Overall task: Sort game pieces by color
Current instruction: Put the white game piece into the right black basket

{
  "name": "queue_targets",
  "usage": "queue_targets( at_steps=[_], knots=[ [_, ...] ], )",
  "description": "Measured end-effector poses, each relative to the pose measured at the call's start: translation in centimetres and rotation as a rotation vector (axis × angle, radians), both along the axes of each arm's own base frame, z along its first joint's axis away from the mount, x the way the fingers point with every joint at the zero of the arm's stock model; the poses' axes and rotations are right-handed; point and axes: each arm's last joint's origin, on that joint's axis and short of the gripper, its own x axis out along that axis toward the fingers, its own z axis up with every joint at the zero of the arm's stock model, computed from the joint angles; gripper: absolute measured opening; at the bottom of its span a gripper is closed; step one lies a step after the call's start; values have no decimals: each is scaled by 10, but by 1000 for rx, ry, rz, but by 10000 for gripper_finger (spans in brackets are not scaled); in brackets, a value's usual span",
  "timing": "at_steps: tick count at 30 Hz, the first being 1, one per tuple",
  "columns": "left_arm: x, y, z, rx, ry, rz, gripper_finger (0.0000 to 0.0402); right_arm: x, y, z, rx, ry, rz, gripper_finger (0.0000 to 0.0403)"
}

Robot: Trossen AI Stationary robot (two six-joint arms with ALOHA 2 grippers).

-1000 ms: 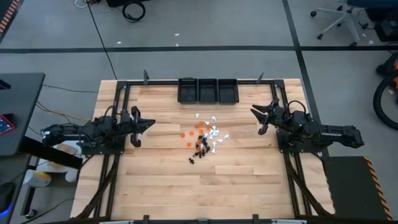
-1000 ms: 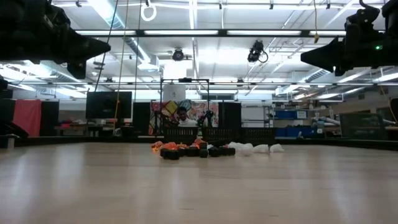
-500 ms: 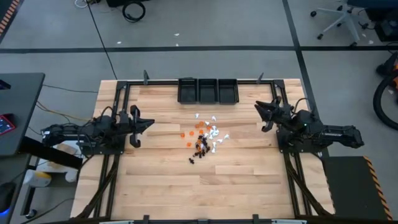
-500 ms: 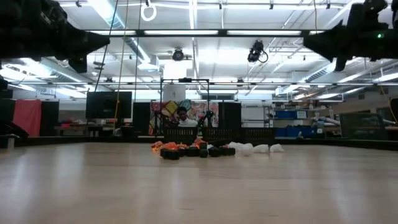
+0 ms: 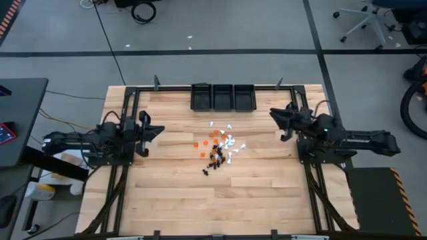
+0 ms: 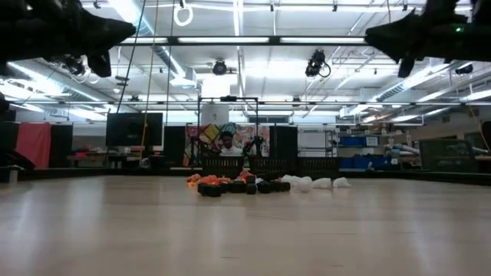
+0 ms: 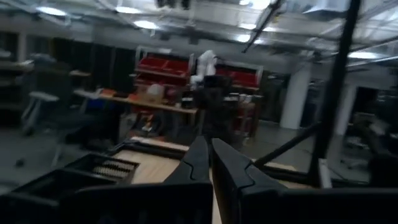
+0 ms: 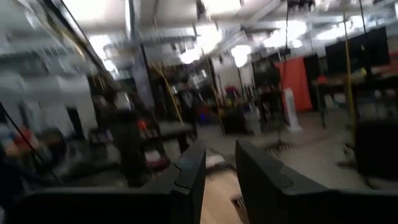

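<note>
The game pieces (image 5: 219,143) lie in a loose pile at the table's middle: tiny orange, black and white bits resting on the wood, seen in the low view as a low heap (image 6: 253,184). My left gripper (image 5: 160,129) hangs raised over the table's left side, well left of the pile, its fingers shut together (image 7: 208,140) and tipped a little upward. My right gripper (image 5: 272,115) is raised over the right side, right of the pile. Its fingers stand a small gap apart (image 8: 221,144) with nothing between them.
Three small black bins (image 5: 223,97) stand side by side at the far edge, behind the pile. A black frame (image 5: 127,93) runs along the table's left, right and far sides. Bare wood lies between the pile and the near edge.
Both grippers have risen and tipped their fingers upward; in the low view they now sit at the top of the picture. My right gripper has also rolled about its own line and shifted slightly toward the far edge. The pile has not moved.
</note>
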Motion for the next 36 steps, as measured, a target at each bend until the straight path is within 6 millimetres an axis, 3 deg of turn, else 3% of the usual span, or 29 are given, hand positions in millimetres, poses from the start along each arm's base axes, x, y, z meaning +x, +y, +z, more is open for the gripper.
queue_targets(
  at_steps=[8,14,23,29,36],
  knots=[
    [22,11,8,-19,198,82,8,35,-12,-17,33,270,-4,93],
    [42,12,-3,11,283,80,70,56,-6,-45,95,444,149,102],
    [65,1,-10,47,274,3,159,78,9,-78,69,602,233,201],
    [73,4,-17,121,310,24,167,91,8,-104,69,640,231,256],
    [77,14,-14,208,267,98,167,99,-1,-128,15,624,222,245]
  ],
)
